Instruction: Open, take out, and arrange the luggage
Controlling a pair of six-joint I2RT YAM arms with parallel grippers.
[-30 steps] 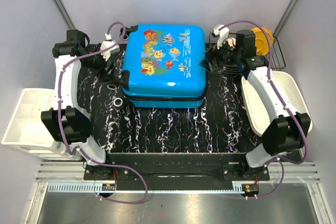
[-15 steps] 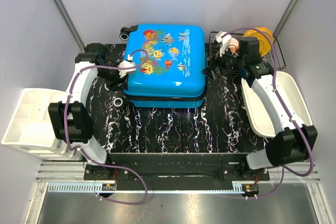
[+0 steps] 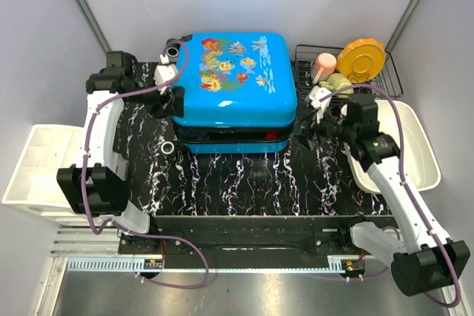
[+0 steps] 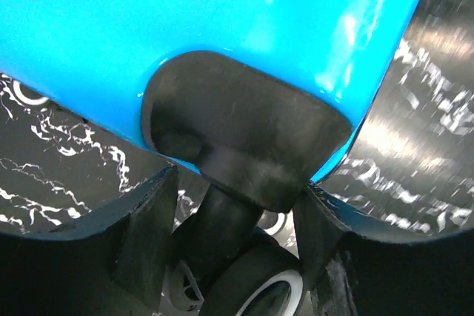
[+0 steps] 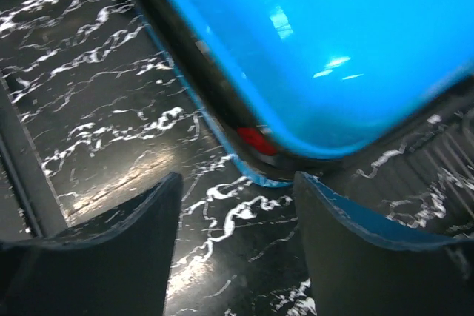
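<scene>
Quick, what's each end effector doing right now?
Left end effector: straddles the wheel housing of the luggage; grip cannot be told.
Right end effector: open, holding nothing.

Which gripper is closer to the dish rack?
Right. The right gripper is by the rack's near-left corner; the left gripper is beyond the suitcase, at its left side.

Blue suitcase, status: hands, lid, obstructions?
Left hand open, straddling black wheel mount. Right hand open at near-right corner. Bright blue fish-print hard-shell suitcase lid ajar along front. No obstruction visible.
</scene>
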